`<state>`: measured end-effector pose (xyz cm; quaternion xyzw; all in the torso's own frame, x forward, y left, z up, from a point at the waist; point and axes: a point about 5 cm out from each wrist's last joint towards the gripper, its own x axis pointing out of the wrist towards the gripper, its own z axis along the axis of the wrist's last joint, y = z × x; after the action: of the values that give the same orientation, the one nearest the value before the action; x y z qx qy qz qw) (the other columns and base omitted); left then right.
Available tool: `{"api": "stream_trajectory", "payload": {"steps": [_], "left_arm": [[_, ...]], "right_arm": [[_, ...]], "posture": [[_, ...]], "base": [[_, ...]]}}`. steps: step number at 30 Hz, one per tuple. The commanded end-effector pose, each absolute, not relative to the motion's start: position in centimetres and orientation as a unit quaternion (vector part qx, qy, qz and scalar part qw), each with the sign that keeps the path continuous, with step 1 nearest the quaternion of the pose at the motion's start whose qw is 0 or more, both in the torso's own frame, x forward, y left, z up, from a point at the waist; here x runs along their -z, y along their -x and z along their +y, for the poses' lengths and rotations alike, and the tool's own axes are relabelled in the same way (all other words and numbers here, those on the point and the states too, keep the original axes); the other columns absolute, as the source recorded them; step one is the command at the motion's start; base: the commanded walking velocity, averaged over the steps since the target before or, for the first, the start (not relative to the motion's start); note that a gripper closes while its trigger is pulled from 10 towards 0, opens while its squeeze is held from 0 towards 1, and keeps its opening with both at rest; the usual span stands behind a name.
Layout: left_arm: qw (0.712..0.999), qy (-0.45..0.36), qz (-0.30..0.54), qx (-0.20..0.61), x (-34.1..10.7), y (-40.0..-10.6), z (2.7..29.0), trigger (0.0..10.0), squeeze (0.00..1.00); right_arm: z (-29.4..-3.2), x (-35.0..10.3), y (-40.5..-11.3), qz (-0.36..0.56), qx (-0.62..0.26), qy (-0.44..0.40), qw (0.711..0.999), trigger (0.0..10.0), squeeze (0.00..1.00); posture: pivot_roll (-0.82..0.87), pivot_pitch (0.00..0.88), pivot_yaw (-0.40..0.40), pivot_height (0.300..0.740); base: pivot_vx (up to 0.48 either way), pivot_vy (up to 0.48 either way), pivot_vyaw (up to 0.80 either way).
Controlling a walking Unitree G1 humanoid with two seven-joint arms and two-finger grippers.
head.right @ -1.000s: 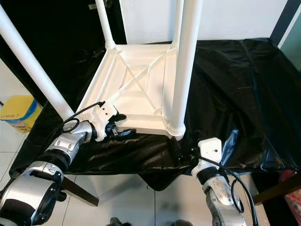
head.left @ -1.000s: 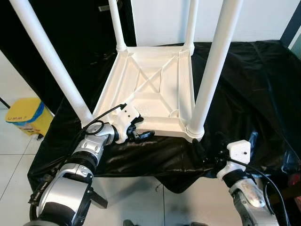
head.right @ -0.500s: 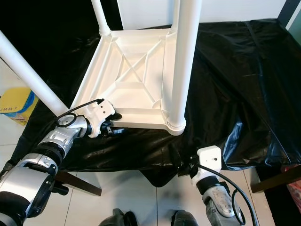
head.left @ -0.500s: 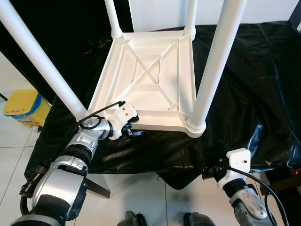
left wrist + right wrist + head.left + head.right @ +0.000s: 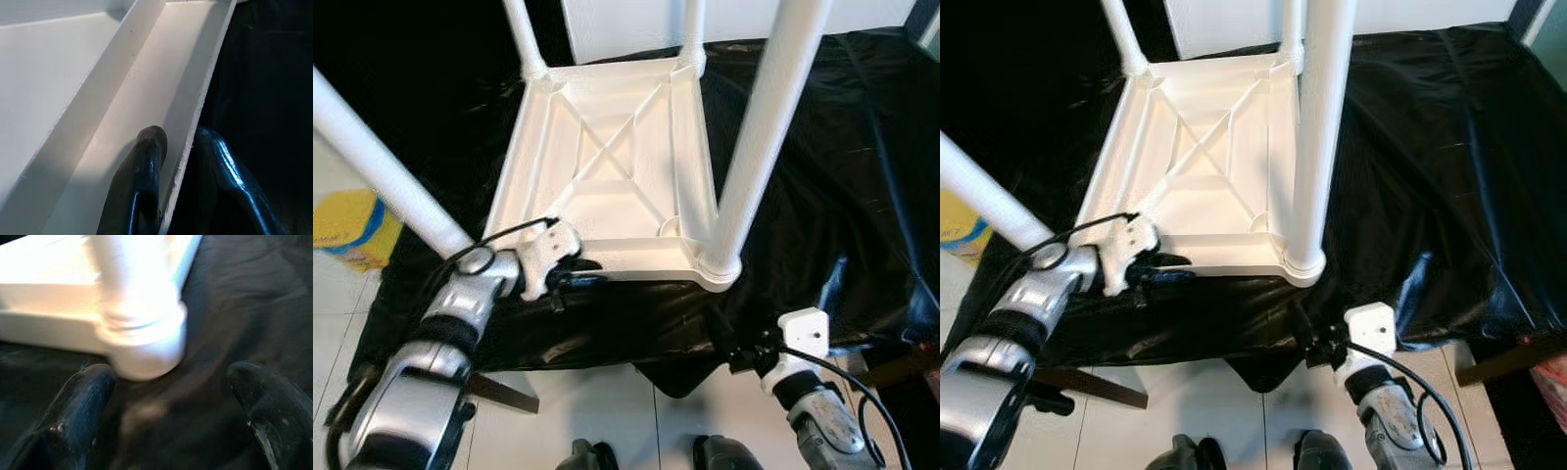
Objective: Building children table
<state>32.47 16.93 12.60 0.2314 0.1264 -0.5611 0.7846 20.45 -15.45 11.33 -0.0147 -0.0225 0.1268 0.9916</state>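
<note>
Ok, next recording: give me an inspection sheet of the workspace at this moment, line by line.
Surface: black plastic sheet, creased, draped over a table.
Job's things: white children's table lying upside down, four white legs fitted at its corners and pointing up.
Clutter: nothing seen on the sheet.
Grippers: left gripper straddles the near rim of the upturned table, one finger inside, one outside; right gripper open, just short of the near right leg socket.
Cables: black cable looped at the left wrist; another at the right wrist.
Surroundings: pale tiled floor, yellow container at the left.

right gripper (image 5: 729, 345) lower, nearer table corner (image 5: 717, 269)
</note>
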Motion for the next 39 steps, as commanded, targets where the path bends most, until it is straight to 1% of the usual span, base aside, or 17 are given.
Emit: {"api": "stream_trajectory", "payload": {"steps": [1, 6, 7, 9, 10, 11, 12, 14, 15, 16, 23, 24, 25, 26, 32, 33, 39], "left_arm": [[0.762, -0.199, 0.195, 0.585, -9.7, -30.5, 17.6, 0.0, 0.00], [0.769, -0.191, 0.191, 0.580, -9.7, -29.9, 17.6, 0.0, 0.00], [0.778, -0.189, 0.189, 0.568, -9.6, -29.6, 17.8, 0.0, 0.00], [0.819, -0.180, 0.173, 0.517, -9.9, -29.3, 18.3, 0.0, 0.00], [0.819, -0.180, 0.173, 0.517, -9.9, -29.3, 18.3, 0.0, 0.00], [0.845, -0.166, 0.161, 0.483, -10.2, -29.4, 18.6, 0.0, 0.00], [0.845, -0.166, 0.161, 0.483, -10.2, -29.4, 18.6, 0.0, 0.00], [0.862, -0.158, 0.154, 0.457, -10.4, -29.4, 18.8, 0.0, 0.00], [0.875, -0.148, 0.145, 0.438, -10.6, -29.3, 18.7, 0.9, 0.00], [0.884, -0.135, 0.137, 0.426, -10.9, -29.2, 18.5, 10.0, 1.00], [0.890, -0.116, 0.123, 0.423, -11.5, -28.7, 17.2, 10.0, 1.00], [0.892, -0.125, 0.124, 0.417, -11.5, -28.6, 17.1, 10.0, 0.84], [0.892, -0.125, 0.124, 0.417, -11.5, -28.6, 17.1, 10.0, 0.84], [0.894, -0.129, 0.125, 0.412, -11.5, -28.7, 17.2, 10.0, 0.00], [0.903, -0.127, 0.119, 0.392, -11.9, -28.7, 16.8, 10.0, 0.00], [0.907, -0.114, 0.104, 0.391, -12.3, -28.8, 16.4, 10.0, 1.00], [0.917, -0.075, 0.045, 0.388, -14.1, -28.8, 14.8, 10.0, 1.00]], "right_arm": [[-15.5, -10.8, -20.4, -0.007, -0.129, 0.017, 0.992, 10.0, 0.00], [-15.6, -10.8, -20.6, -0.008, -0.130, 0.018, 0.991, 10.0, 0.00], [-15.6, -10.8, -20.8, -0.009, -0.130, 0.020, 0.991, 10.0, 0.00], [-15.8, -11.0, -21.5, -0.015, -0.129, 0.022, 0.991, 10.0, 0.00], [-15.8, -11.0, -21.5, -0.015, -0.129, 0.022, 0.991, 10.0, 0.00], [-15.8, -11.2, -21.8, -0.019, -0.130, 0.023, 0.991, 10.0, 0.00], [-15.8, -11.2, -21.8, -0.019, -0.130, 0.023, 0.991, 10.0, 0.00], [-15.7, -11.4, -22.1, -0.023, -0.134, 0.022, 0.990, 10.0, 0.00], [-15.6, -11.6, -22.3, -0.027, -0.142, 0.023, 0.989, 10.0, 0.00], [-15.4, -11.7, -22.5, -0.030, -0.150, 0.023, 0.988, 10.0, 0.00], [-14.8, -12.0, -23.1, -0.039, -0.169, 0.027, 0.985, 10.0, 0.00], [-14.7, -12.1, -23.3, -0.041, -0.170, 0.027, 0.984, 10.0, 0.00], [-14.7, -12.1, -23.3, -0.041, -0.170, 0.027, 0.984, 10.0, 0.00], [-14.6, -12.2, -23.6, -0.044, -0.172, 0.026, 0.984, 10.0, 0.00], [-14.3, -12.4, -23.8, -0.051, -0.184, 0.030, 0.981, 10.0, 0.00], [-14.2, -12.5, -23.8, -0.053, -0.186, 0.032, 0.981, 10.0, 0.00], [-14.2, -12.8, -23.8, -0.062, -0.184, 0.036, 0.980, 10.0, 0.00]], "posture": [[-0.24, 0.145, 0.096, 0.740], [-0.23, 0.142, 0.095, 0.740], [-0.23, 0.132, 0.093, 0.740], [-0.22, 0.124, 0.085, 0.740], [-0.22, 0.124, 0.085, 0.740], [-0.22, 0.121, 0.082, 0.740], [-0.22, 0.121, 0.082, 0.740], [-0.21, 0.116, 0.075, 0.740], [-0.20, 0.112, 0.068, 0.740], [-0.20, 0.108, 0.064, 0.740], [-0.19, 0.096, 0.056, 0.740], [-0.19, 0.094, 0.055, 0.740], [-0.19, 0.094, 0.055, 0.740], [-0.19, 0.091, 0.054, 0.740], [-0.18, 0.091, 0.053, 0.740], [-0.18, 0.091, 0.052, 0.740], [-0.18, 0.086, 0.051, 0.740]], "base": [[0.000, 0.000, 0.00], [0.000, 0.000, 0.00], [0.000, 0.000, 0.00], [0.000, 0.000, 0.00], [0.000, 0.000, 0.00], [0.000, 0.000, 0.00], [0.000, 0.000, 0.00], [0.000, 0.000, 0.00], [0.000, 0.000, 0.00], [0.000, 0.000, 0.00], [0.000, 0.000, 0.00], [0.000, 0.000, 0.00], [0.000, 0.000, 0.00], [0.000, 0.000, 0.00], [0.000, 0.000, 0.00], [0.000, 0.000, 0.00], [0.000, 0.000, 0.00]]}}
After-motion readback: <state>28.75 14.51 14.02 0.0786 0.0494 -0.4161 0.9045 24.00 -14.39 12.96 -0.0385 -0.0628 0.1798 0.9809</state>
